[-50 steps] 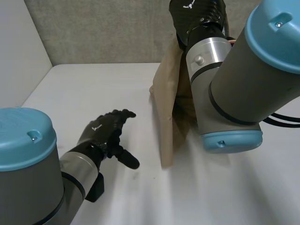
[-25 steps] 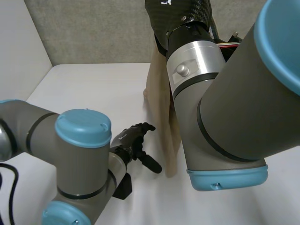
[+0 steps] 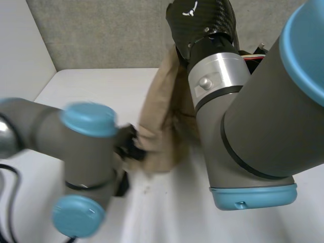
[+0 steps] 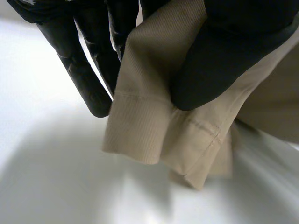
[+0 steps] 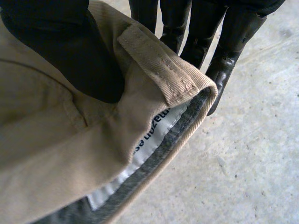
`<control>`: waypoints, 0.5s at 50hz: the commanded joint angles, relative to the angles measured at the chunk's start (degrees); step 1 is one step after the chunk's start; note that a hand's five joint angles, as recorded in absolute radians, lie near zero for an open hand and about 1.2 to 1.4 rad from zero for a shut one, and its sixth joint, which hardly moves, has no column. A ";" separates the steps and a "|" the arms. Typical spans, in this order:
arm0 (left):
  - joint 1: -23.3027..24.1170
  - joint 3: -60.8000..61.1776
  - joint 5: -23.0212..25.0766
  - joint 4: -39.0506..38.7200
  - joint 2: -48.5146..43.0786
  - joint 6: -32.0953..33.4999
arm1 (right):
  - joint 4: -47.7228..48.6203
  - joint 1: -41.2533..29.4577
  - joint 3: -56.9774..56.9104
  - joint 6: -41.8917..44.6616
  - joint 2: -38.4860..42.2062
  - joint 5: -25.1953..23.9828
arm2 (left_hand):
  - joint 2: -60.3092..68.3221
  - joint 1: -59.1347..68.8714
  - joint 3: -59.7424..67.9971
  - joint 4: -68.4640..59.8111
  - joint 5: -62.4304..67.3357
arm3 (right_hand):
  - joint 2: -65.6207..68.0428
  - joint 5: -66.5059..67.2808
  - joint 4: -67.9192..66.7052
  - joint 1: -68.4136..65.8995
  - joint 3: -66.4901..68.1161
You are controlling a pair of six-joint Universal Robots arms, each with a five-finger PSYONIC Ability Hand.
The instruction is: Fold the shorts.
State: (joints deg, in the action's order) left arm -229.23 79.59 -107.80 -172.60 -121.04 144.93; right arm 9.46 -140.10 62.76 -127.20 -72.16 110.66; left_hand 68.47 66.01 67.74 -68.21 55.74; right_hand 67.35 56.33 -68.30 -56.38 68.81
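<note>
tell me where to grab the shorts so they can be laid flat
Best as held now: waistband in the right hand from above, stitched leg hem in the left hand from the robot's left. Both are thick doubled edges, and the shorts hang between them, so pulling apart should spread them.

Shorts [image 3: 162,126] hanging above the table [image 3: 86,91]
We find the right hand [image 3: 200,20] at their twelve o'clock on the waistband, and the left hand [image 4: 219,65] at eight o'clock (pinching a leg hem).
</note>
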 commanded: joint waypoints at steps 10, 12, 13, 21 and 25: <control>-17.64 5.41 6.46 -1.77 43.22 29.08 | -6.30 4.31 4.30 -2.43 -10.18 -0.27 | 11.53 13.99 12.26 -11.79 14.26 | 12.65 13.67 -11.70 -23.62 11.19; -18.35 4.61 7.60 -2.74 46.58 30.49 | -7.26 4.31 4.39 -3.49 -13.00 -0.36 | 11.53 13.99 12.26 -11.79 14.26 | 12.65 13.67 -11.70 -23.62 11.19; -18.62 4.18 8.22 -3.35 48.16 31.02 | -8.05 4.31 4.39 -3.67 -14.66 -0.36 | 11.53 13.99 12.26 -11.79 14.26 | 12.65 13.67 -11.70 -23.62 11.19; -21.17 -1.10 16.04 -4.77 56.96 32.52 | -13.06 4.31 2.81 -3.76 -23.02 -0.45 | 11.53 13.99 12.26 -11.79 14.26 | 12.65 13.67 -11.70 -23.62 11.19; -21.34 -2.59 16.48 -3.19 57.41 32.52 | -14.38 4.31 2.37 -3.76 -24.52 -0.45 | 11.53 13.99 12.26 -11.79 14.26 | 12.65 13.67 -11.70 -23.62 11.19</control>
State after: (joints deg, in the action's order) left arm -250.19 79.36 -92.93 -177.34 -64.37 177.79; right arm -2.80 -135.77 65.91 -131.06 -93.71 110.25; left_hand 68.66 66.01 68.15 -68.45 55.74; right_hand 67.35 56.34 -68.30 -56.38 68.81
